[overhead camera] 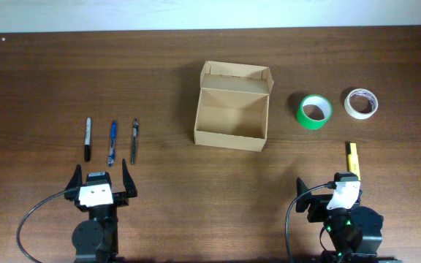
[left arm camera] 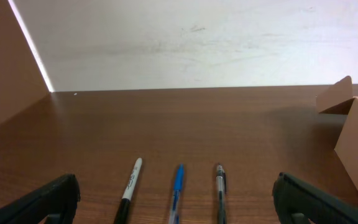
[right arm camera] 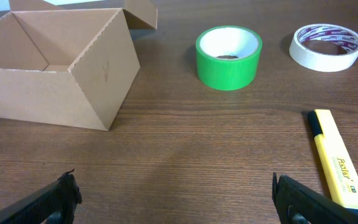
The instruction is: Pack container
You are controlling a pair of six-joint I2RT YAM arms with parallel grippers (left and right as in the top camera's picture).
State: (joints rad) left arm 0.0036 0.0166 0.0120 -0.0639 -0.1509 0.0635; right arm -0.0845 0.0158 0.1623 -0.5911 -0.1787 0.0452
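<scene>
Cardboard container point(overhead camera: 230, 120) open; by the near edge our left gripper point(left arm camera: 176, 193) and right gripper point(right arm camera: 176, 193) hold jaws wide, empty. We'd pinch the highlighter point(right arm camera: 337, 165) crosswise, mid-barrel.

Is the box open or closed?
Open. The cardboard box has its lid flap folded back, and you see straight down to its bare bottom.

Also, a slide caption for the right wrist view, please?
Open cardboard box, green tape, white tape and yellow highlighter on a wooden table.

Overhead looks straight down; low wrist views share the container point(overhead camera: 232, 120).
</scene>
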